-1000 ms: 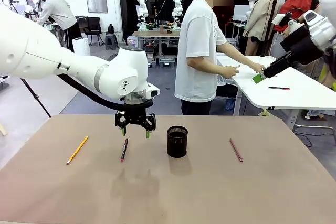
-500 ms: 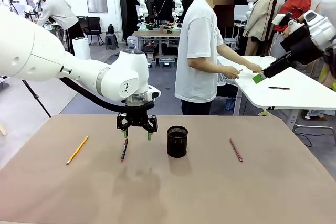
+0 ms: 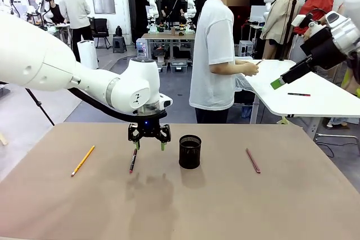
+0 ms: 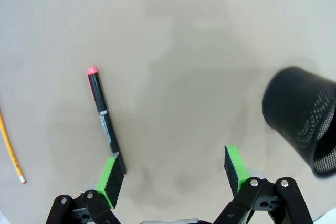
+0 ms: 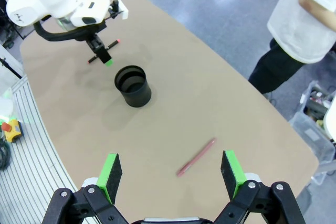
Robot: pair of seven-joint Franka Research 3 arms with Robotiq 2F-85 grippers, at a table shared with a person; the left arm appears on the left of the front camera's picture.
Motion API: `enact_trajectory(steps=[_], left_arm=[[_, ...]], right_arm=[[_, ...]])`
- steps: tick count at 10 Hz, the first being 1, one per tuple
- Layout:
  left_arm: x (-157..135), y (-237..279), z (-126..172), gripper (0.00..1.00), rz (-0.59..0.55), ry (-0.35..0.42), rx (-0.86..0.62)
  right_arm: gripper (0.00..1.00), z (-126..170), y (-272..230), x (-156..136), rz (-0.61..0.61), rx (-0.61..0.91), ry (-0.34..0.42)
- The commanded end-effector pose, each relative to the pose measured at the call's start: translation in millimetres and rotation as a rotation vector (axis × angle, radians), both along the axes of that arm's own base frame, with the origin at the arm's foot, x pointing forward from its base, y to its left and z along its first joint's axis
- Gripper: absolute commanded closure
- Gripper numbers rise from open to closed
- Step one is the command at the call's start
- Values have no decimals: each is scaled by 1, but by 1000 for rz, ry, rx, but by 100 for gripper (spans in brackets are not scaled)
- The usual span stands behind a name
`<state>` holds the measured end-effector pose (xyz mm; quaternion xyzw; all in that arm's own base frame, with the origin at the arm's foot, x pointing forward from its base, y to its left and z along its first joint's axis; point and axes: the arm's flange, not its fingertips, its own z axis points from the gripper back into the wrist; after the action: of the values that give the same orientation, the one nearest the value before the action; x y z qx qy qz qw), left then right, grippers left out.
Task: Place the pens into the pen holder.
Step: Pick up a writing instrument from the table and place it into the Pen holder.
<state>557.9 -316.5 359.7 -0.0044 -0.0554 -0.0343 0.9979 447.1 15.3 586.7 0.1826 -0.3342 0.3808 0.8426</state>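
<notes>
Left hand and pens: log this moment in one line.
left hand: open, low beside black pen | right hand: open, raised, facing brown pen | yellow pen: on table | holder: empty

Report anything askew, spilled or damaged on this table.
Nothing stands out. The pen holder stands upright; the yellow pen, the black pen and the reddish-brown pen lie flat and apart on the table, none inside the holder yet.

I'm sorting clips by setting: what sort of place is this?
Likely a robotics lab: a white robot arm reaches over a brown table, and a person stands at a white desk behind.
</notes>
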Motion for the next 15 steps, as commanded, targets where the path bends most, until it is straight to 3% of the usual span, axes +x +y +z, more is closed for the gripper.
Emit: enact_trajectory(steps=[1,10,11,15], left_arm=[[18,5,-6,0,77,-33,-16],[58,45,-46,0,158,39,41],[59,47,-48,7,147,38,62],[58,50,-47,83,156,67,63]], right_arm=[[0,0,-1,0,8,20,-5],[0,0,-1,0,8,20,-5],[0,0,-1,0,8,20,-5],[0,0,-1,0,8,20,-5]])
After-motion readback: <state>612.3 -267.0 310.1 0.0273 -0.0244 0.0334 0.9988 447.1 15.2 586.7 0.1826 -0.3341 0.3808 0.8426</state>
